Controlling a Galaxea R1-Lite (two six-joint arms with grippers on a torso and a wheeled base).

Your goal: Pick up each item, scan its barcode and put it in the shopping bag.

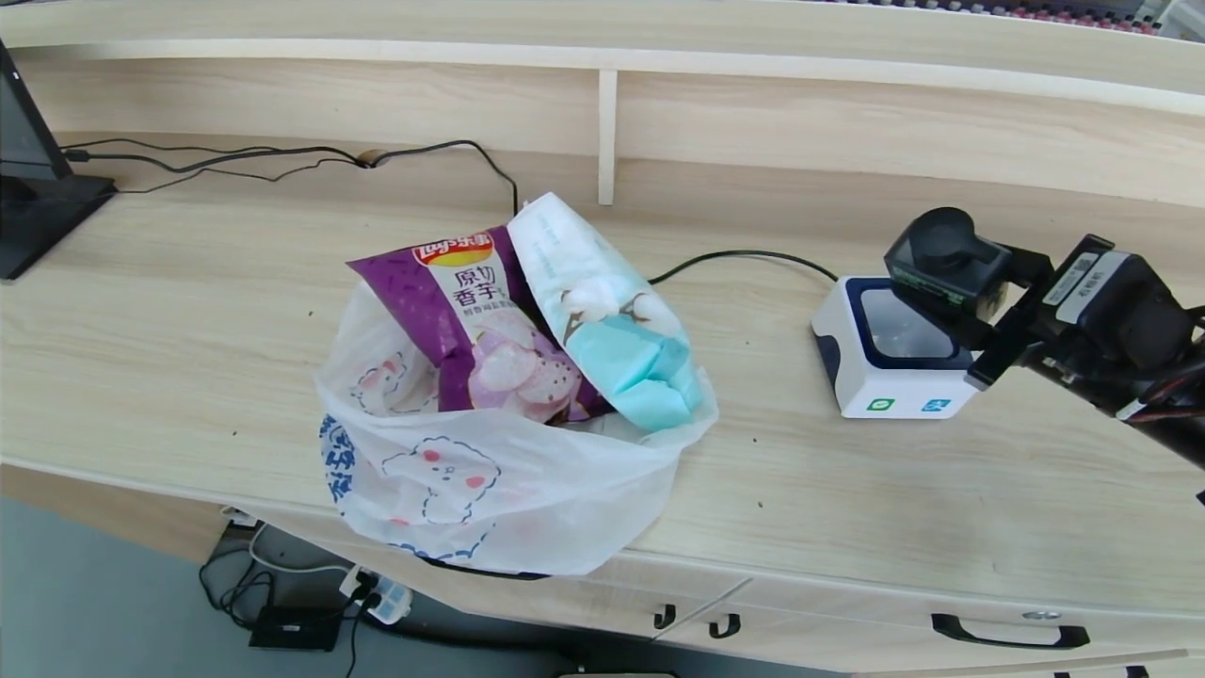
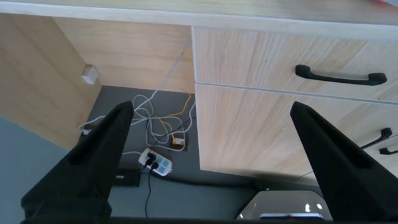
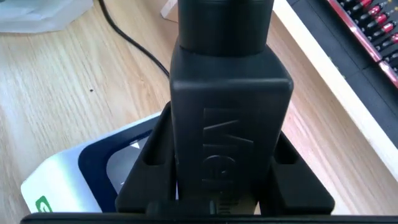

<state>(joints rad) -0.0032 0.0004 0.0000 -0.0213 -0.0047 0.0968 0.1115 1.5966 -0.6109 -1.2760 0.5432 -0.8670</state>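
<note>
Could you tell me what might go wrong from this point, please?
1. The shopping bag overhangs the front edge of the counter, and the chips bag and tissue pack already stick out; dropping in the black bottle held by the right claw might tip it or spill them.
2. The cable of the scanner lies between scanner and bag; a low carry might snag it.

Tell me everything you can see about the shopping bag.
The shopping bag is thin, translucent white plastic printed with cartoon sheep and blue marks. It sits slumped and open-mouthed at the front edge of the wooden counter, partly overhanging it. A purple chip bag and a white-and-teal soft pack stick out of it.
</note>
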